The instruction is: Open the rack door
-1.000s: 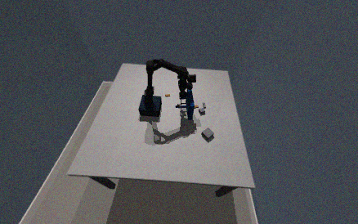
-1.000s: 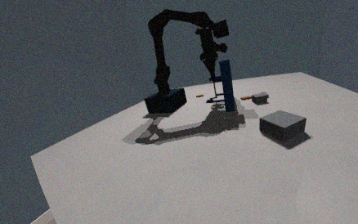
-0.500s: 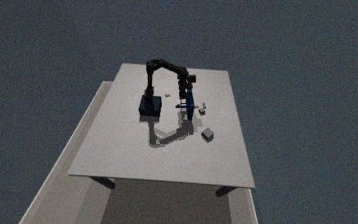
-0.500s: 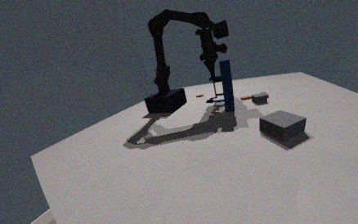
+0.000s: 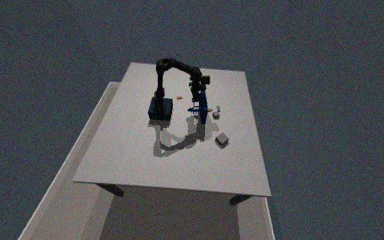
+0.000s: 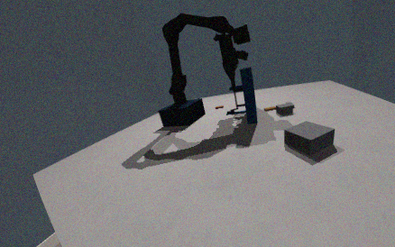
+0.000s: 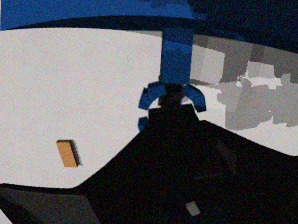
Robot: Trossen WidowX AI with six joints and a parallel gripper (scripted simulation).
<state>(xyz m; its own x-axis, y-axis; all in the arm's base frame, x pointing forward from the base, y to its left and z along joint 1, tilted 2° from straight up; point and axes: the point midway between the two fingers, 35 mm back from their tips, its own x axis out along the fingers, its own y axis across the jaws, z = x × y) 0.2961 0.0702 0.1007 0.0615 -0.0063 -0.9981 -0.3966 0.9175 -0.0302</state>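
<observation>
The blue rack door and frame (image 5: 203, 107) (image 6: 249, 96) (image 7: 90, 12) stand upright on the table, seen nearly edge-on in the top and exterior views; I cannot separate door from frame there. A blue bracket (image 7: 176, 60) reaches from it toward the arm and ends in a curved clip around the dark upright handle (image 7: 174, 114). My gripper (image 6: 234, 77) (image 7: 176, 131) points down on the arm's side of the rack and is shut on the handle. The fingers hide much of the handle, and both are very dark, so the handle's exact turn is unclear.
A large grey block (image 5: 222, 139) (image 6: 309, 137) stands beyond the rack. A smaller grey block (image 5: 216, 115) (image 6: 285, 109) and an orange piece (image 6: 270, 108) lie behind the rack. A small orange block (image 5: 179, 98) (image 6: 219, 107) (image 7: 67, 153) lies on the arm's side.
</observation>
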